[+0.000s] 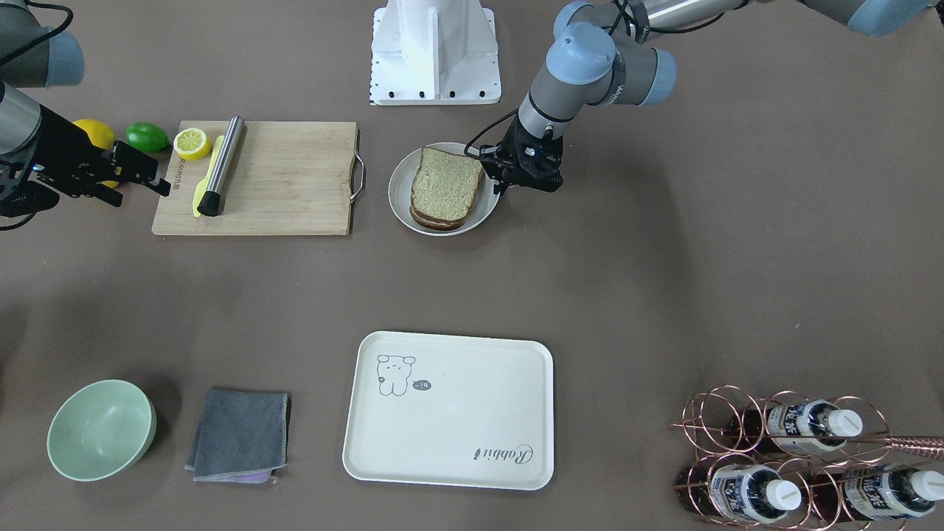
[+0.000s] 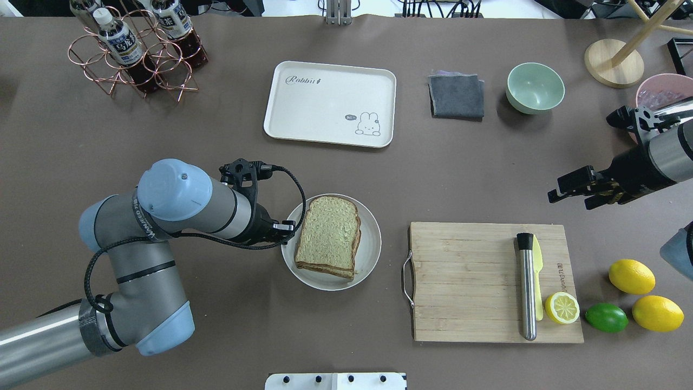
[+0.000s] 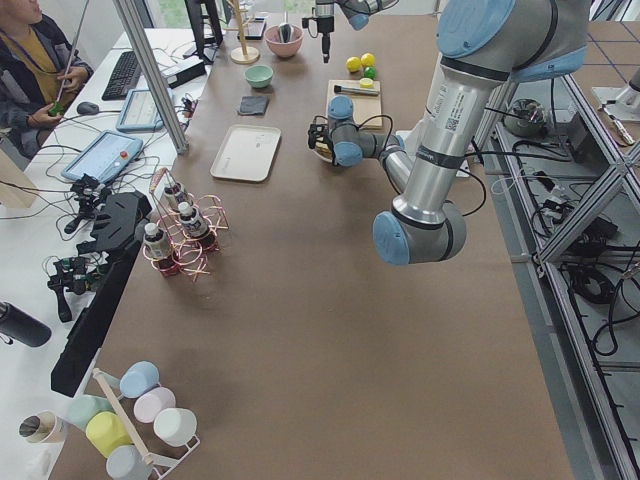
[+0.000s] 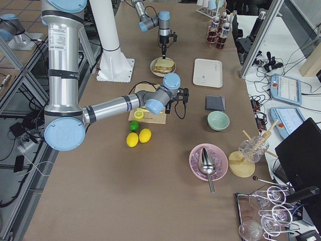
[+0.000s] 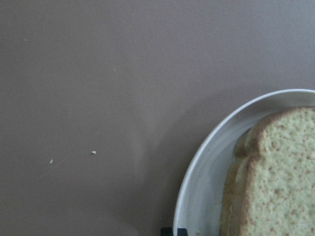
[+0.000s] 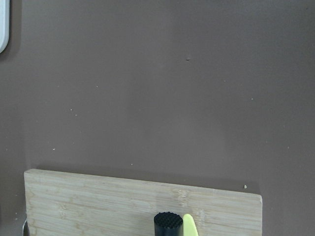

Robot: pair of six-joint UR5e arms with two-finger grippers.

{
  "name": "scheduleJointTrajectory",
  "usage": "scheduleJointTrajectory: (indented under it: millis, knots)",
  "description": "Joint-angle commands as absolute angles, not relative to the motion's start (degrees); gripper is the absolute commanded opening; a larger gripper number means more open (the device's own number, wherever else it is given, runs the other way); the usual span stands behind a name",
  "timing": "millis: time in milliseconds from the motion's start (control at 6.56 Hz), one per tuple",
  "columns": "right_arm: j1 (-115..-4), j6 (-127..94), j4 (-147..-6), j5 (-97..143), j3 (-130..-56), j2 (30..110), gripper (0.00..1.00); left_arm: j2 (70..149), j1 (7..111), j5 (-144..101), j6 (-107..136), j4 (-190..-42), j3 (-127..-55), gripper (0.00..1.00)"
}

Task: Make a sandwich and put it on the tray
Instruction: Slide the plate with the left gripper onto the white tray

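The sandwich (image 1: pixel 445 188) lies on a round white plate (image 1: pixel 399 193): two tan bread slices stacked, the egg hidden between them. It also shows in the overhead view (image 2: pixel 328 235) and in the left wrist view (image 5: pixel 280 177). My left gripper (image 1: pixel 493 184) points down at the plate's rim (image 5: pixel 197 182) on the robot's left side. It looks shut, with its black fingertips (image 5: pixel 172 231) right at the rim; I cannot tell whether they pinch it. The cream tray (image 1: pixel 450 442) with the rabbit drawing lies bare. My right gripper (image 1: pixel 140 192) is open and empty beside the cutting board.
A wooden cutting board (image 1: pixel 287 184) carries a steel-handled tool (image 1: pixel 221 166), a yellow knife (image 1: pixel 200 193) and a half lemon (image 1: pixel 192 143). A lime (image 1: pixel 147 136) and lemons lie beside it. A green bowl (image 1: pixel 101 429), a grey cloth (image 1: pixel 240 435) and a copper bottle rack (image 1: pixel 789 457) stand along the operators' edge.
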State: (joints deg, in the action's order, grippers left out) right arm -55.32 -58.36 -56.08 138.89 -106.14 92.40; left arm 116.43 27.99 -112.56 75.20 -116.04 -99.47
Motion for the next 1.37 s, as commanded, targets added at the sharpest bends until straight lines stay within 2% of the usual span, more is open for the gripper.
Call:
scheduleJointTrajectory:
  millis: [0,153,458,610,915,1220]
  knots:
    - [-55.37,-58.36,-56.07,138.60,-106.17,92.55,1.00,116.46,30.75,-114.61,77.16,-116.63,-99.32,0.00]
    - [-55.63,-58.36,-55.99,138.86,-106.43,92.64,1.00,116.63,32.85,-114.78,77.17,-116.46,-99.14,0.00]
    - [-56.08,-58.36,-55.99,139.13,-109.94,95.44,0.99,121.61,37.68,-116.89,76.82,-116.28,-93.63,0.00]
    - [-56.07,-58.36,-55.99,139.13,-111.00,96.58,0.99,126.16,39.88,-118.37,76.73,-116.28,-88.38,0.00]
    - [-56.86,-58.36,-55.99,139.22,-111.27,96.50,0.99,137.50,45.85,-123.73,70.01,-116.72,-71.28,0.00]
    - [-57.13,-58.36,-56.07,139.22,-111.18,96.15,0.99,139.65,51.13,-129.45,63.75,-117.50,-62.45,0.00]
